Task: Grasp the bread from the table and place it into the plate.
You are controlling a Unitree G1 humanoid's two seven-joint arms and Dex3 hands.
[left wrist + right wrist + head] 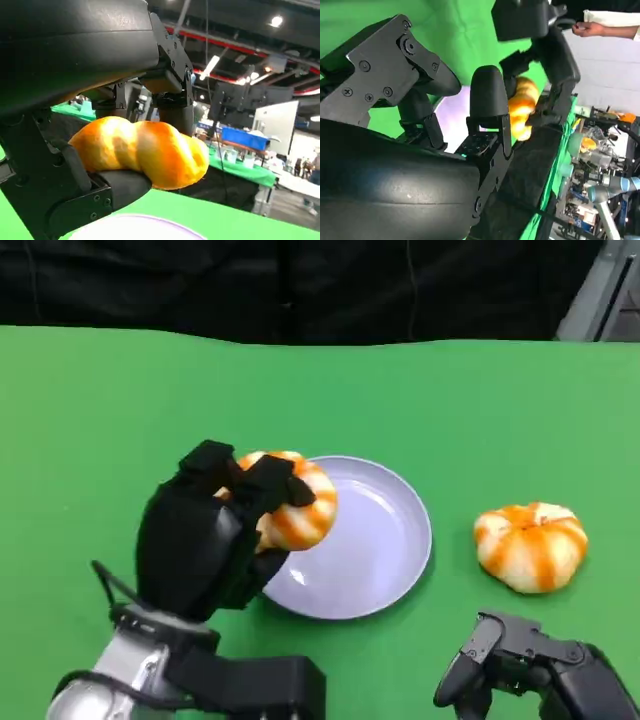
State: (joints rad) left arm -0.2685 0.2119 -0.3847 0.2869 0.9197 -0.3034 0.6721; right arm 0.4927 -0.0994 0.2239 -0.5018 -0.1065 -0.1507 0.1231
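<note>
My left hand (205, 530) grips an orange-and-white striped bread roll (292, 502) and holds it over the left rim of the pale lilac plate (375, 540). In the left wrist view the roll (142, 152) sits between the black fingers (172, 90), with the plate's edge (135, 231) just beneath. A second striped roll (532, 544) lies on the green table to the right of the plate. My right hand (530, 665) hovers near the table's front edge, in front of that roll, holding nothing, its fingers apart. The right wrist view shows the held roll (522, 107) beyond my right hand's fingers (487, 97).
The green table (120, 410) runs back to a black curtain. A person's hand and white sleeve (600, 25) show beside the table in the right wrist view.
</note>
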